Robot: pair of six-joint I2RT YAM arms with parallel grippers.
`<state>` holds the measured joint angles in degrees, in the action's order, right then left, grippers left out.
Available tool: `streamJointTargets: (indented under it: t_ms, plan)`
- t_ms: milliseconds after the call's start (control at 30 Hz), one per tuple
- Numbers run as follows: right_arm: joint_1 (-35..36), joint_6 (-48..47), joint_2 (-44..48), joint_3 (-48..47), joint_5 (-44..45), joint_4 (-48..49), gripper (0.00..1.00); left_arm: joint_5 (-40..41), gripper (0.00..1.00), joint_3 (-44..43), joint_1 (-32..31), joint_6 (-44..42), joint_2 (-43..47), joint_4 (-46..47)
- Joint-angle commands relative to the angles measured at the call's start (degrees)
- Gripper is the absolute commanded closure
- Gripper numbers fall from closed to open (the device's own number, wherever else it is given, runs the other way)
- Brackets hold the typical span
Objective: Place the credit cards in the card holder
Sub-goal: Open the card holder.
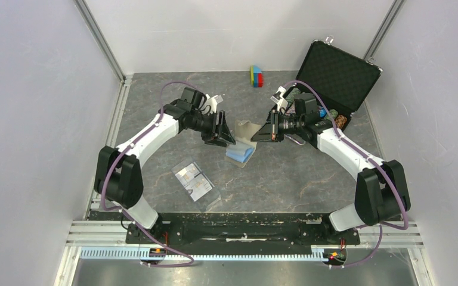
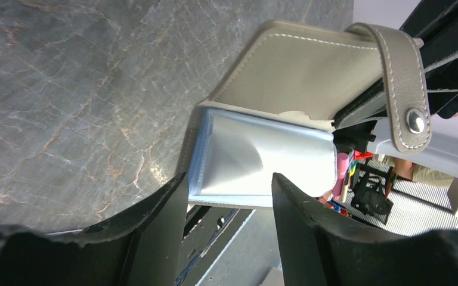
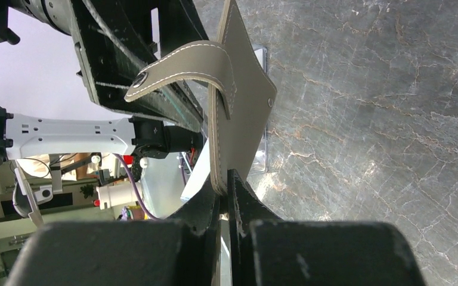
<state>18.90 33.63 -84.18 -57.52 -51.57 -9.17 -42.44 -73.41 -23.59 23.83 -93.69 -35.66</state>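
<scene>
Right wrist view: the right gripper (image 3: pixel 225 179) pinches the card holder (image 3: pixel 241 119) by its flap. The left gripper (image 2: pixel 228 179) is spread at the holder's edge. The print on the credit cards (image 1: pixel 200 187) is too small to read.

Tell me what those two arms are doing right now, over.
Right gripper shut on card holder flap, holding it open. Left gripper open at the blue lining. Credit cards lying apart, not yet loaded. Nothing in the way.

A black case (image 1: pixel 340 74) (lid open) stands near coloured blocks (image 1: pixel 256 76).
</scene>
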Motion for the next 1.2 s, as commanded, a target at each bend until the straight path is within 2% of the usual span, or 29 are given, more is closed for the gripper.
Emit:
streamJointTargets:
  t_ms: [0, 367, 500, 700, 800, 1033, 1167]
  plan:
    - [-0.25, -1.02, -0.04, -2.10, -0.37, 0.21, 1.00, -2.72, 0.40, -1.17, -1.52, -3.18, 0.54, -0.97]
    - [-0.31, -1.88, -0.08, -1.82, -0.37, -0.59, 1.00, -4.76, 0.47, -2.65, -2.20, -1.05, 0.73, 1.68]
    - [-0.26, -2.35, 0.01, -1.46, -0.55, -0.85, 1.00, -7.65, 0.46, -0.89, -2.07, 4.51, 2.03, 9.99]
    - [-0.27, -2.55, 0.61, -0.94, -0.98, -0.84, 1.00, -11.03, 0.40, 5.40, -1.98, 19.29, 4.02, 32.95]
    - [-0.25, -2.35, 0.74, -1.16, -1.31, -0.76, 1.00, -11.41, 0.38, 7.21, -2.04, 23.34, 3.57, 40.51]
    - [-0.33, -1.63, 0.64, -2.27, -2.44, -0.77, 1.00, -11.40, 0.40, 8.08, -2.08, 22.53, 2.88, 44.18]
    - [-0.36, -0.83, 0.57, -2.68, -2.82, -0.76, 1.00, -9.56, 0.46, 7.95, -2.08, 16.38, 4.58, 39.72]
